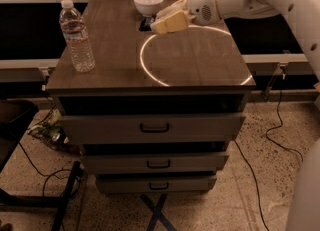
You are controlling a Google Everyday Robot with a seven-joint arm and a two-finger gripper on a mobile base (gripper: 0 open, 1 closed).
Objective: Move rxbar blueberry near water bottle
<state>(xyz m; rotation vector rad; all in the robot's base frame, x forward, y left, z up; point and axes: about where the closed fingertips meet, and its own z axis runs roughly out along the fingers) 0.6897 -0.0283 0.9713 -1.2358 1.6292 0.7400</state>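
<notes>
The water bottle (77, 37) stands upright at the left edge of the cabinet top (190, 60), clear with a white cap. My gripper (161, 23) reaches in from the upper right and hovers low over the back of the top, just right of the white bowl (148, 2). A small dark flat shape (145, 24), apparently the rxbar blueberry, is held just in front of the bowl at the gripper's tip, mostly hidden by it. The bar is far from the bottle.
A bright ring of light (150, 70) marks the right half of the top. The cabinet has three drawers (154, 127) below. Cables (260, 175) run over the floor on both sides. A dark stand (30, 195) is at the lower left.
</notes>
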